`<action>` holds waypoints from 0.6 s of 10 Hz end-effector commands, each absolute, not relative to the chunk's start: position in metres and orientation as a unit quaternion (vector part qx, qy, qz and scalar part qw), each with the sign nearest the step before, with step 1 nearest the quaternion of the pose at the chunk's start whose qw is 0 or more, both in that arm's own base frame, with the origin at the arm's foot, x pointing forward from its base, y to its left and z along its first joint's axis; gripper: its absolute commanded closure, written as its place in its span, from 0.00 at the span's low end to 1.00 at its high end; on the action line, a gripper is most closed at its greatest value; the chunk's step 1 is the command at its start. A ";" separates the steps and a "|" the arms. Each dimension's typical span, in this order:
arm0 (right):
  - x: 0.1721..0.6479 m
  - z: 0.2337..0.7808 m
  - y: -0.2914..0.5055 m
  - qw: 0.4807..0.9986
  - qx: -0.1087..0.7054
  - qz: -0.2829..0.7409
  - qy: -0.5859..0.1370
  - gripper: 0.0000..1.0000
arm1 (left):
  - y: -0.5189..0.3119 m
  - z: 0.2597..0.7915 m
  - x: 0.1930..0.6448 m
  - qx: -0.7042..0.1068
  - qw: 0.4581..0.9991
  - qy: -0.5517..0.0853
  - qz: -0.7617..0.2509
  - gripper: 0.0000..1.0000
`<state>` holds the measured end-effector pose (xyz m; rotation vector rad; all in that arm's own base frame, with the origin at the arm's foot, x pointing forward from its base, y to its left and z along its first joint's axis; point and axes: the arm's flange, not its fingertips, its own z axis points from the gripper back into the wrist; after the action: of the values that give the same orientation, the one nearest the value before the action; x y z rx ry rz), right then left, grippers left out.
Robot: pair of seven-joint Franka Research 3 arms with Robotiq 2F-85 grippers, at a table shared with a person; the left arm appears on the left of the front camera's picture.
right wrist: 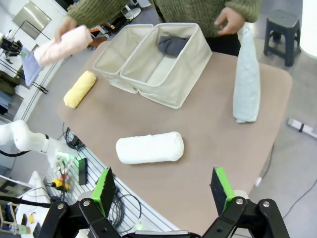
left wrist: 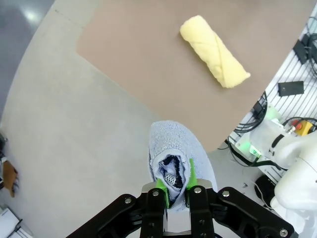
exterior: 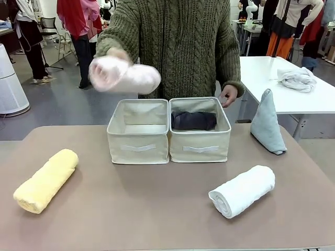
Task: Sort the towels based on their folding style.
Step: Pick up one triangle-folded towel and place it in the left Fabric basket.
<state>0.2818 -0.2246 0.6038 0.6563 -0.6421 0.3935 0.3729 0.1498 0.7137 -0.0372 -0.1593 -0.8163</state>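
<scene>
Fingers (right wrist: 105,186) apart, grey roll (exterior: 193,121) in bin (exterior: 201,149)

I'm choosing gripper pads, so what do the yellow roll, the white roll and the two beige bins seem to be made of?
Yellow roll: soft terry cloth, matte, going by its nubby surface. White roll: likely the same terry, fuzzy and matte. Beige bins: apparently woven fabric over stiff panels; matte weave, straight standing walls, sewn strap handles.
</scene>
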 end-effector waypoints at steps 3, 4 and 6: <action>0.282 0.604 -0.224 0.872 0.322 0.192 -0.313 0.00 | 0.048 0.766 0.454 0.050 0.884 -0.114 -0.451 0.85; 0.282 0.604 -0.224 0.872 0.322 0.192 -0.313 0.00 | 0.018 0.773 0.477 0.056 0.877 -0.124 -0.461 0.85; 0.282 0.604 -0.224 0.872 0.322 0.192 -0.313 0.00 | -0.022 0.762 0.500 0.040 0.874 -0.146 -0.461 0.85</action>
<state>0.2817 -0.2244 0.6042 0.6559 -0.6421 0.3940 0.4933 -0.0274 0.7584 0.1057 -0.2821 -0.9934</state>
